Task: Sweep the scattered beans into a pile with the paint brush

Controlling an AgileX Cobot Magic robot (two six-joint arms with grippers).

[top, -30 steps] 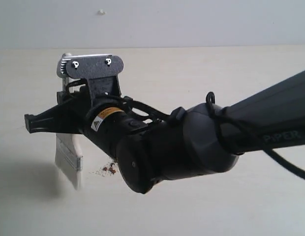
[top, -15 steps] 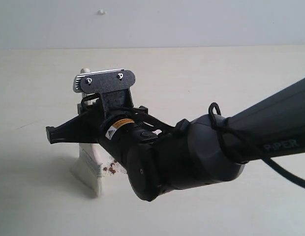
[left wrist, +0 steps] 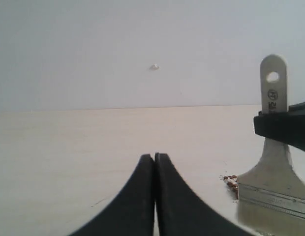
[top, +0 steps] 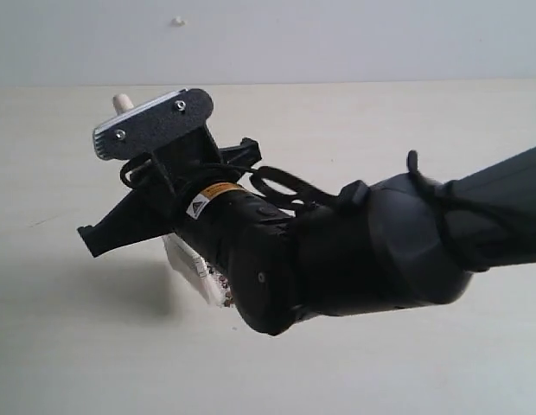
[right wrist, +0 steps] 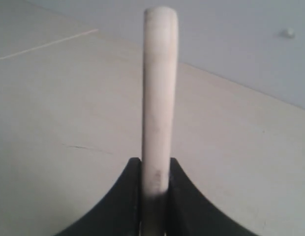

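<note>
My right gripper is shut on the whitish wooden handle of the paint brush. In the exterior view the brush leans under the black right arm, its white head down on the table and its handle end poking above the camera mount. A small pile of reddish-brown beans with pale grit lies right against the silver ferrule. Only a few of the beans show at the brush's edge in the exterior view. My left gripper is shut and holds nothing, high over the table, off to one side of the brush.
The pale wooden table runs back to a grey wall with a small white knob. The bulky right arm hides much of the table's middle in the exterior view.
The brush head has swept rightward across the table to the beans, and the right wrist has rolled so the brush leans more. The beans are now mostly hidden behind brush and arm.
</note>
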